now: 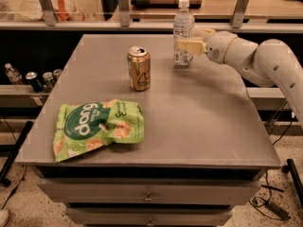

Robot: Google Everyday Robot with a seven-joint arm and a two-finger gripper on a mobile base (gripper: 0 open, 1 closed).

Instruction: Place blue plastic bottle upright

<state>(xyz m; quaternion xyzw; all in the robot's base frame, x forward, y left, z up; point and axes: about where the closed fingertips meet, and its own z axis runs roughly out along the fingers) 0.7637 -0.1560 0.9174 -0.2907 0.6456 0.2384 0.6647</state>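
The blue plastic bottle [183, 32], clear with a white cap and a pale label, stands upright near the far edge of the grey table [199, 122]. My gripper [185, 45] reaches in from the right on a white arm. Its pale fingers [191, 46] lie around the bottle's lower half, at the label. The bottle's base looks to rest on the table top.
A gold drink can [139, 68] stands upright left of the bottle. A green snack bag [97, 126] lies at the front left. Small bottles and dark cans [35, 78] sit on a low shelf to the left. A railing runs behind the table.
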